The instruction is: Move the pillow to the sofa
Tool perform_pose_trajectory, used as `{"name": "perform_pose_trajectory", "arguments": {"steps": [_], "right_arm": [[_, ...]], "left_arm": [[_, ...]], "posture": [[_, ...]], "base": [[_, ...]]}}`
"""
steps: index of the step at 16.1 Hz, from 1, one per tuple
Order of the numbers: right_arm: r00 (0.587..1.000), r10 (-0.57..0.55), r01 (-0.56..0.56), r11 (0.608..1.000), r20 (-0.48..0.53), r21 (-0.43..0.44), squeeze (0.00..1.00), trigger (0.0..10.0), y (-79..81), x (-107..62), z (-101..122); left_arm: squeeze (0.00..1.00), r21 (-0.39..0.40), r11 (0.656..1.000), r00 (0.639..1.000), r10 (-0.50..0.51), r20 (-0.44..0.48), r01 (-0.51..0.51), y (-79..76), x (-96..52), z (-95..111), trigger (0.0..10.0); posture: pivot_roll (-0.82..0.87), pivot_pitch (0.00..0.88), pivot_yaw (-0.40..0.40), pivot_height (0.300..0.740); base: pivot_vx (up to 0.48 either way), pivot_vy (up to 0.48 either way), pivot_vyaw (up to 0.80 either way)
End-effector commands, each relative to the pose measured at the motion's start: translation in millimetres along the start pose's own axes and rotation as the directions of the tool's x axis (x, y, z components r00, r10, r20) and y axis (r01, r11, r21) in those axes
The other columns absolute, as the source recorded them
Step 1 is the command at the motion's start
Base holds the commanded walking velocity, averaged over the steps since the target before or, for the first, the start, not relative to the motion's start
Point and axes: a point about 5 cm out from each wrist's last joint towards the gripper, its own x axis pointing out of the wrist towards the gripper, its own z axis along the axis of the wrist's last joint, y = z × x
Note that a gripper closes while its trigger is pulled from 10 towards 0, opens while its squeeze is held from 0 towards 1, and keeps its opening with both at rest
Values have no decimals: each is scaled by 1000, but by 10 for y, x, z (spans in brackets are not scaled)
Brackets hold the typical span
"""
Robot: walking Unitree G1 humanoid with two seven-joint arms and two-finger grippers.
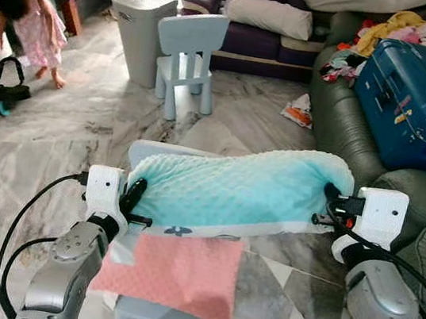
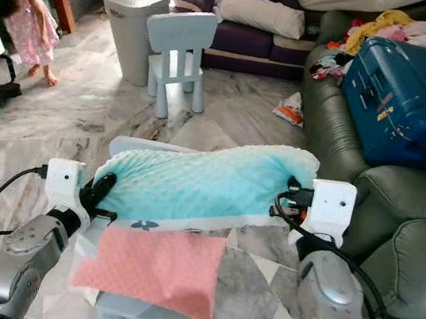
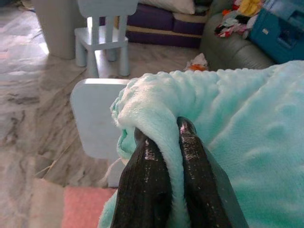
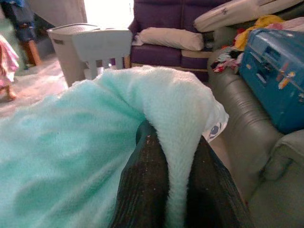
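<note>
A mint-green fluffy pillow (image 1: 241, 188) hangs between my two arms above a small pale-blue chair (image 1: 150, 152). My left gripper (image 1: 135, 196) is shut on the pillow's left end; its black fingers (image 3: 147, 166) pinch a fold of the fabric. My right gripper (image 1: 330, 195) is shut on the right end, with the fabric squeezed between its fingers (image 4: 152, 161). The green leather sofa (image 1: 345, 135) stands to the right, its arm just beyond the pillow's right end.
A pink cloth (image 1: 180, 271) lies on the chair under the pillow. A blue suitcase (image 1: 419, 98) and loose clothes (image 1: 393, 30) sit on the sofa. Ahead stand another small blue chair (image 1: 187, 51), a grey hamper (image 1: 143, 29) and a purple sofa (image 1: 257, 22). A person (image 1: 33, 24) bends at far left.
</note>
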Motion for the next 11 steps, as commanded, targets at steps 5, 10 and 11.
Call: {"name": "perform_pose_trajectory", "arguments": {"steps": [5, 10, 11], "right_arm": [[1000, 9, -9, 1000, 16, 8, 0, 10000, 8, -17, 54], [1000, 15, -15, 1000, 23, -4, 0, 10000, 16, -25, 61], [1000, 15, -15, 1000, 22, -5, 0, 10000, 18, -23, 59]], "left_arm": [[0, 3, 1000, 1000, -8, 13, 8, 2, 8, 28, 10000], [0, 5, 1000, 1000, -12, 9, 12, -11, 4, 21, 10000], [0, 2, 1000, 1000, -9, 8, 9, -10, 3, 19, 10000]], "posture": [[-195, 0, 39, 740], [-195, 0, 40, 740], [-195, 0, 41, 740]], "base": [[0, 0, -574], [0, 0, -83], [0, 0, 0]]}}
